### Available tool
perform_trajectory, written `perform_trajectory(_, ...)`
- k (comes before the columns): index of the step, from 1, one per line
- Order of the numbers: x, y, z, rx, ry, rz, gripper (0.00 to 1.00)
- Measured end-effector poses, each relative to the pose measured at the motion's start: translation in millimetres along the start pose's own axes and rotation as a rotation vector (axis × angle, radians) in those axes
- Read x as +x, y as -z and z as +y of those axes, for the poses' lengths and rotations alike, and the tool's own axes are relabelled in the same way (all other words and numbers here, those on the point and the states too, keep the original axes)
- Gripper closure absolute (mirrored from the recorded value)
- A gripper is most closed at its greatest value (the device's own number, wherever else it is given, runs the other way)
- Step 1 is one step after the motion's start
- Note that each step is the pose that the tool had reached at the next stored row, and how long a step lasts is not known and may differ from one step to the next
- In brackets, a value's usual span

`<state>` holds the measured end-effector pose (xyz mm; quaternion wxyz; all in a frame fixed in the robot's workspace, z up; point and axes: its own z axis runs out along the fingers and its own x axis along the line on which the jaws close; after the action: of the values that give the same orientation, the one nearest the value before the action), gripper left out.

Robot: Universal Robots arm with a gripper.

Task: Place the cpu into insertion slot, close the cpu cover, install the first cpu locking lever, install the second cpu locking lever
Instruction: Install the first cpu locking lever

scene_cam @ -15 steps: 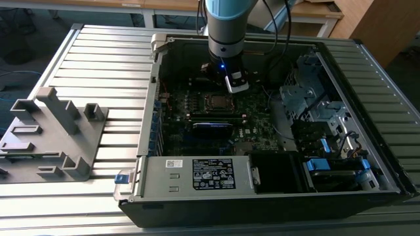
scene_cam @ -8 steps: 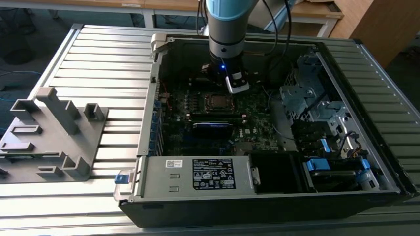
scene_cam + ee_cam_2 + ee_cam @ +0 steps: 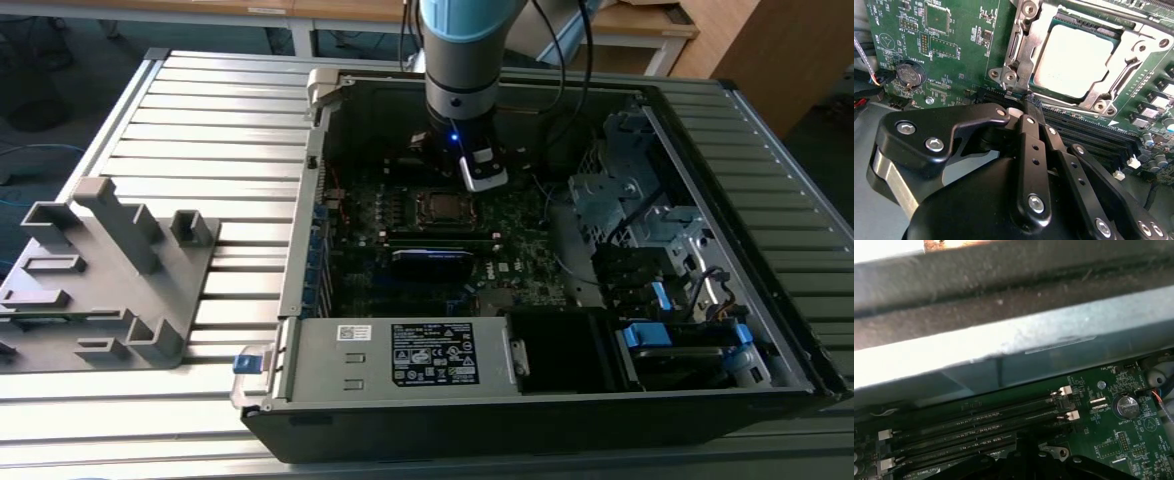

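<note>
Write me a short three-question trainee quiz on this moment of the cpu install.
1. True or false: in the second wrist view, the cpu shows through the window of the cpu cover, which lies flat around it.
2. Which round part sits on the motherboard in both wrist views? A) coin battery B) fan C) dial
3. Fill in: in the exterior view, the grey fixture stands to the view's ____ of the computer case.
Key: 1 true; 2 A; 3 left.
</note>
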<state>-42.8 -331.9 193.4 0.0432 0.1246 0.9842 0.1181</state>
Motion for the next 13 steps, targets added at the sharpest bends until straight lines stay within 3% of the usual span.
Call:
perform_trajectory(8, -0.2, 0.0, -0.1, 0.0024, 0.0, -0.0005, 0.89)
perform_trajectory(13, -0.5, 5.5, 1.3, 0.0022, 0.0, -0.0006, 0.89)
